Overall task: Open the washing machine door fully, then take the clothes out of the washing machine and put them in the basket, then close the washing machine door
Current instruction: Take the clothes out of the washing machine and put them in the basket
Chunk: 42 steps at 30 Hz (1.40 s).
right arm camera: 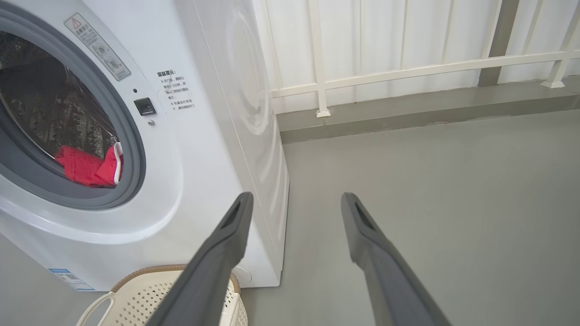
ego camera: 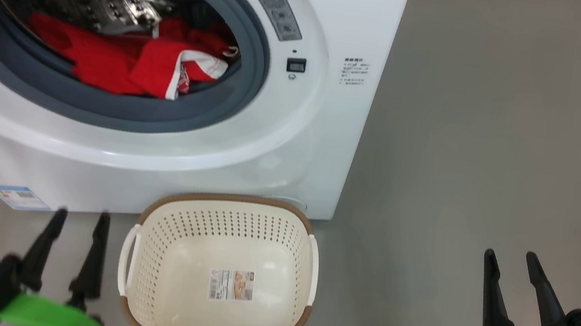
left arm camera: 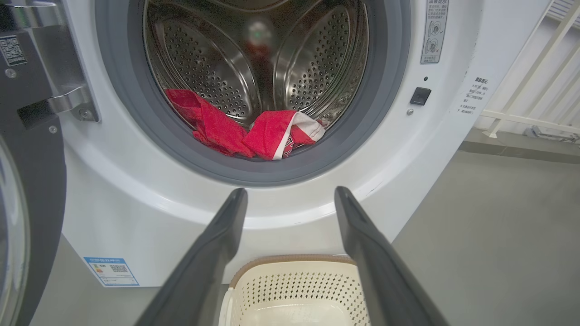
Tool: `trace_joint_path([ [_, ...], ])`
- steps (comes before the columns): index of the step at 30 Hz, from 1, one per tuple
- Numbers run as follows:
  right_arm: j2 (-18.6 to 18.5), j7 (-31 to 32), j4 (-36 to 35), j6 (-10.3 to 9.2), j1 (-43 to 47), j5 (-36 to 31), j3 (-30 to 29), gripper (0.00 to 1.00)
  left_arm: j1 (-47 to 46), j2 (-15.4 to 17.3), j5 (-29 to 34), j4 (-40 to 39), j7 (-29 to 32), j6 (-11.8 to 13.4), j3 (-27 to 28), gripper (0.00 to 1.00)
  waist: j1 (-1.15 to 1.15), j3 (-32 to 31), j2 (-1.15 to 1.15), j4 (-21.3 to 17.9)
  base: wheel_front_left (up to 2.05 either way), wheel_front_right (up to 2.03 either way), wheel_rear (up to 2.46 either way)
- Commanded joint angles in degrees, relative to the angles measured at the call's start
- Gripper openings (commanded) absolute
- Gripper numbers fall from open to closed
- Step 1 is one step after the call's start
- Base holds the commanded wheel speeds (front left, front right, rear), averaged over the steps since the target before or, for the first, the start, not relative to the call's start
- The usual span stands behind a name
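Door (left arm camera: 27, 181) swung open at left. Clothes (ego camera: 113, 58) low in drum (left arm camera: 204, 59), behind seal (ego camera: 106, 111). Basket (ego camera: 232, 203) empty on floor (ego camera: 466, 152), against washer (ego camera: 298, 147). Left fingers (ego camera: 45, 246) and right fingers (ego camera: 492, 299) spread, empty. Risk: shallow pinch drops garment short of basket; trim could snag on seal.

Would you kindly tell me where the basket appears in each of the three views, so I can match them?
Head view: basket at bottom centre, before the washing machine.
Left wrist view: basket at bottom centre, framed by the left gripper.
Right wrist view: basket at bottom left, partly behind the right gripper.
Shared landmark: red clothes inside the washing machine.
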Motion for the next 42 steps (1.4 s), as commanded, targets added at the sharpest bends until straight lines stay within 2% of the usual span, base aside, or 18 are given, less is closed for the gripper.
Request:
trace_joint_path([
  [1, -0.61, -0.54, -1.58, 0.43, -2.07, 0.66, 1.72, 1.00, -3.44, 1.22, 0.69, -0.17, -0.29, 0.09, 1.55, 1.00, 0.00, 1.95, 0.00, -0.68, 0.00, 0.00, 0.00],
  [13, -0.59, -0.54, -2.57, 0.43, -7.31, 2.79, 2.84, 1.00, -26.52, 2.87, 3.15, 14.38, -0.29, 0.09, -0.65, 1.00, 0.00, 12.88, 0.00, -4.98, 0.00, 0.00, 0.00],
  [18, -0.59, -0.54, -3.21, 0.43, -10.00, 3.71, 2.99, 1.00, -34.64, 4.09, 1.97, 20.24, -0.29, 0.09, -0.95, 1.00, 0.00, 17.28, 0.00, -7.09, 0.00, 0.00, 0.00],
  [31, -0.59, -0.54, -4.45, 0.43, -13.95, 5.65, 4.31, 1.00, -49.29, 8.87, 3.84, 29.94, -0.29, 0.09, -0.37, 1.00, 0.00, 24.84, 0.00, -11.11, 0.00, 0.00, 0.00],
  [42, -0.59, -0.54, -5.13, 0.43, -15.58, 7.17, 5.84, 1.00, -58.04, 12.39, 9.78, 36.75, -0.29, 1.24, 1.12, 1.00, 0.00, 28.57, 0.00, -13.80, 0.00, 0.00, 0.00],
])
